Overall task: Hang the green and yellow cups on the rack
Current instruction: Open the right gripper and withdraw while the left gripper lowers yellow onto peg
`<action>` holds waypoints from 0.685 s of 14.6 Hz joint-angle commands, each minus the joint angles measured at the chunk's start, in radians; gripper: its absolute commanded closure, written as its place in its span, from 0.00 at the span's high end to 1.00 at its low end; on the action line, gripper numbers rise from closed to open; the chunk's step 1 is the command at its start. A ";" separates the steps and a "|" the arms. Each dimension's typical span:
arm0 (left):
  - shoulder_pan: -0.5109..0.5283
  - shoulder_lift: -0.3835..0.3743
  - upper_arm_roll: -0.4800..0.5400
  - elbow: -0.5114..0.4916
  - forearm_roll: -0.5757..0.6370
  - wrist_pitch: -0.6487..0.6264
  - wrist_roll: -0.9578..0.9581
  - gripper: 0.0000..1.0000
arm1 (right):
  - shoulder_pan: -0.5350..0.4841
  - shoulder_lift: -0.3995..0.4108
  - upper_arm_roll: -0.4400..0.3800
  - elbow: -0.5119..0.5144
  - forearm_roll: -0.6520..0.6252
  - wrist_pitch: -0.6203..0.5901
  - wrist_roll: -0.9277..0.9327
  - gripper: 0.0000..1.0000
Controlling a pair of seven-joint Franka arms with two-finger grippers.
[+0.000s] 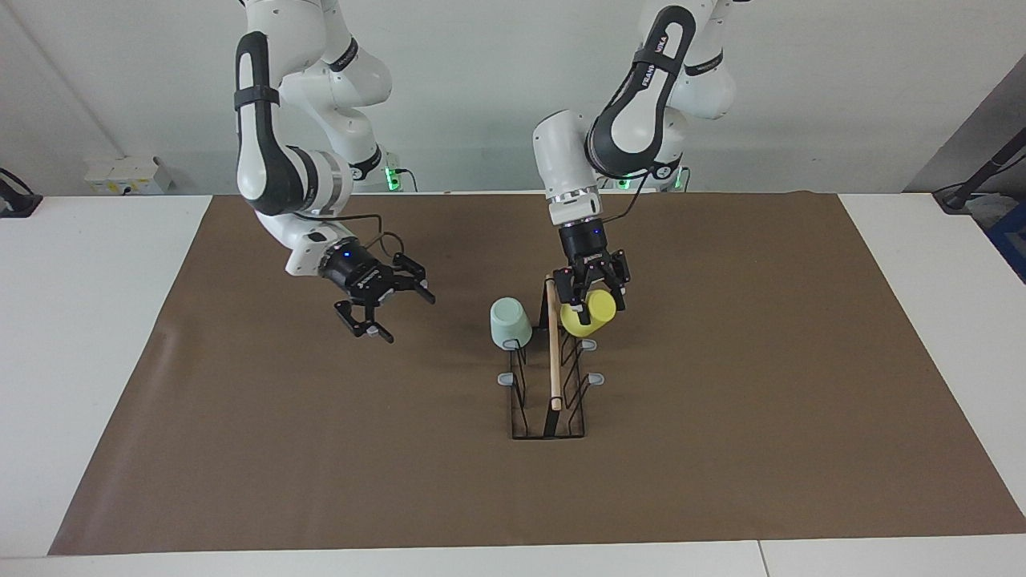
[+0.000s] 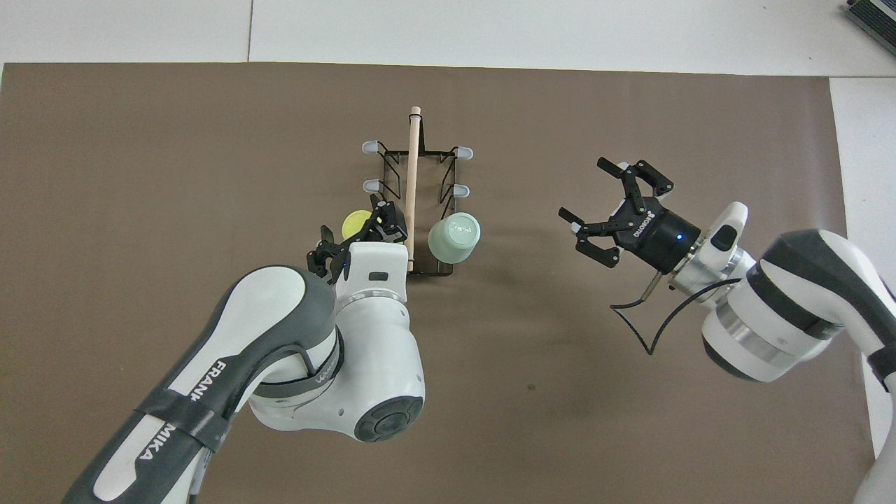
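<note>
The rack (image 1: 553,365) stands on the middle of the brown mat, its wooden dowel pointing away from the robots; it also shows in the overhead view (image 2: 413,168). The mint green cup (image 1: 510,322) hangs upside down on the peg nearest the robots on the side toward the right arm's end (image 2: 454,237). My left gripper (image 1: 599,308) is opening around the yellow cup (image 1: 595,314), which is tilted at the nearest peg on the side toward the left arm's end (image 2: 355,224). My right gripper (image 1: 385,303) is open and empty, up over bare mat beside the rack (image 2: 616,210).
Several grey-tipped pegs (image 1: 596,378) farther from the robots carry nothing. The brown mat (image 1: 240,449) covers most of the white table (image 1: 88,320). A white power strip (image 1: 124,172) lies at the table's edge toward the right arm's end.
</note>
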 commanded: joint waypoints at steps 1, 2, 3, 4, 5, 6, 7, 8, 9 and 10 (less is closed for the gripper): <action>-0.001 -0.029 0.011 -0.009 0.011 0.013 0.020 1.00 | -0.098 0.000 0.015 0.046 -0.263 -0.017 0.085 1.00; 0.008 -0.030 0.011 -0.003 0.007 0.013 0.025 1.00 | -0.126 0.005 0.013 0.065 -0.344 -0.034 0.103 1.00; 0.014 -0.032 0.011 0.006 0.003 0.015 0.036 1.00 | -0.152 0.009 0.013 0.085 -0.433 -0.044 0.129 1.00; 0.025 -0.038 0.011 0.011 -0.001 0.024 0.057 1.00 | -0.170 0.012 0.013 0.106 -0.525 -0.050 0.158 1.00; 0.037 -0.040 0.011 0.020 -0.012 0.039 0.080 1.00 | -0.186 0.012 0.012 0.134 -0.635 -0.051 0.192 1.00; 0.048 -0.038 0.011 0.035 -0.033 0.053 0.109 1.00 | -0.195 0.008 0.010 0.157 -0.749 -0.051 0.240 1.00; 0.060 -0.038 0.011 0.049 -0.061 0.059 0.150 1.00 | -0.200 0.003 0.009 0.184 -0.867 -0.051 0.304 1.00; 0.072 -0.037 0.011 0.060 -0.101 0.061 0.208 1.00 | -0.201 -0.003 0.007 0.209 -0.979 -0.051 0.373 1.00; 0.092 -0.035 0.011 0.078 -0.149 0.064 0.280 1.00 | -0.201 -0.004 0.007 0.237 -1.085 -0.052 0.436 1.00; 0.112 -0.032 0.011 0.094 -0.202 0.079 0.360 1.00 | -0.200 -0.012 0.007 0.267 -1.201 -0.055 0.508 1.00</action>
